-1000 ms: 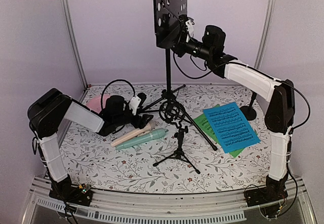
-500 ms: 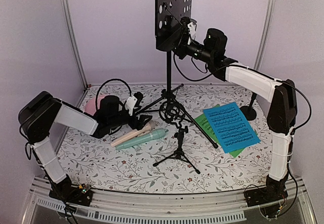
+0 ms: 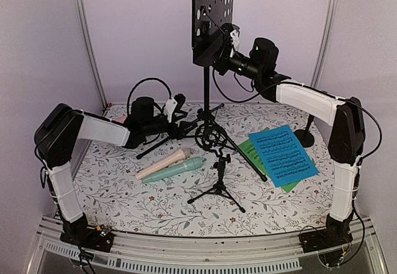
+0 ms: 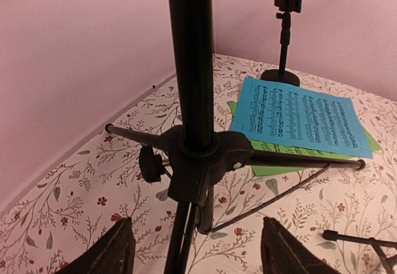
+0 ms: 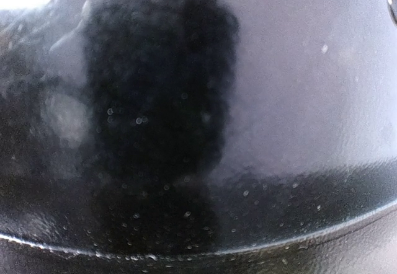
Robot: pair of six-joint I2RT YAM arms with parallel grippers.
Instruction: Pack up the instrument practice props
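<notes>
Swinging left arm: gone from the microphones over to the stand's tripod hub (image 4: 201, 156); left jaws apart, hub just ahead and between them, not touched.
Right jaws: clamped on the lower edge of the black perforated music rack (image 3: 212, 13), same as a second ago.
Meaning: stand fold-up probably starting; nothing packed yet.
Microphones: beige microphone (image 3: 162, 163) and mint microphone (image 3: 180, 168) on desk (image 3: 124, 193), near side of left jaws.
Sheets: blue sheet (image 3: 282, 155) over green sheet (image 3: 248, 149), beyond hub from left jaws.
Containers: none seen.

black perforated rack (image 3: 208, 38), blue sheet (image 3: 283, 154), green sheet (image 3: 247, 146), floral-patterned table (image 3: 124, 193)
</notes>
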